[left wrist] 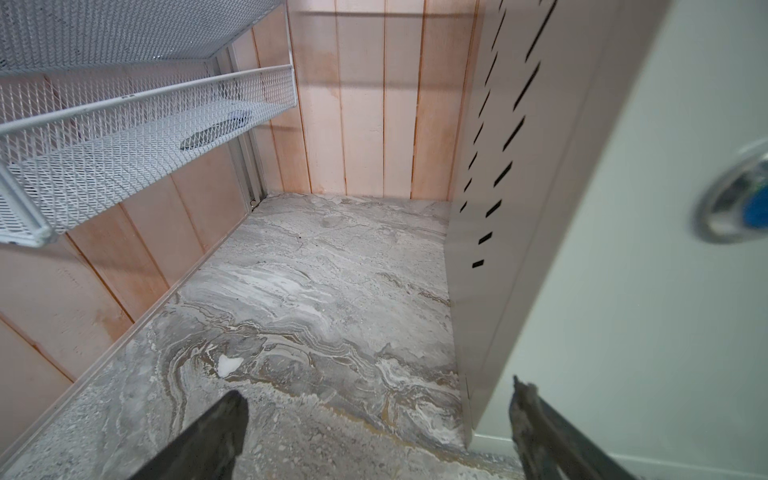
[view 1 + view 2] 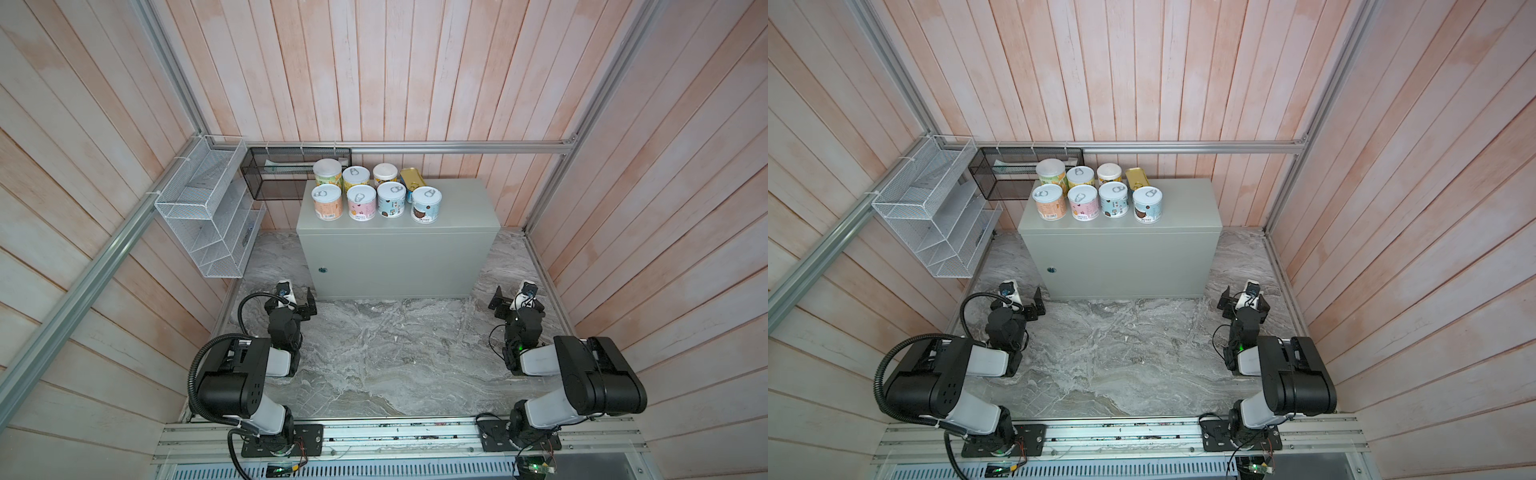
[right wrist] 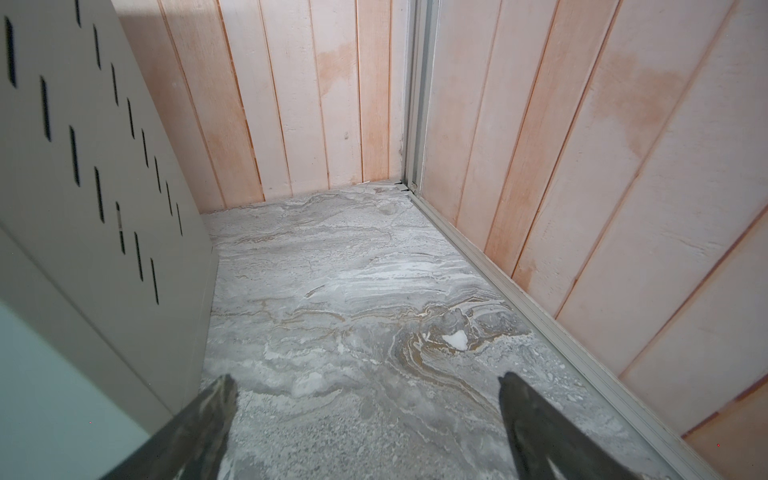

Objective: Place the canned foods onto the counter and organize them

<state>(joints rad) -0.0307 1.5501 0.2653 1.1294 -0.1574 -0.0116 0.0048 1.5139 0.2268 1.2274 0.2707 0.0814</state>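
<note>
Several canned foods stand in two rows on the back left of the counter's [image 2: 461, 203] [image 2: 1183, 203] flat top in both top views. The front row runs from a peach can [image 2: 327, 202] through a pink can [image 2: 361, 202] to a light-blue-labelled can [image 2: 426, 204]. A flat gold tin [image 2: 411, 178] [image 2: 1137, 179] lies at the right end of the back row. My left gripper [image 2: 298, 296] [image 1: 378, 388] hangs open and empty low at the counter's front left corner. My right gripper [image 2: 515, 299] [image 3: 365, 376] is open and empty at the front right corner. Neither wrist view shows any can.
A white wire basket [image 2: 203, 208] [image 1: 124, 124] hangs on the left wall and a black mesh basket [image 2: 286, 172] on the back rail beside the cans. The marbled stone surface [image 2: 382, 353] spreads in front of the counter. Wooden walls close in on three sides.
</note>
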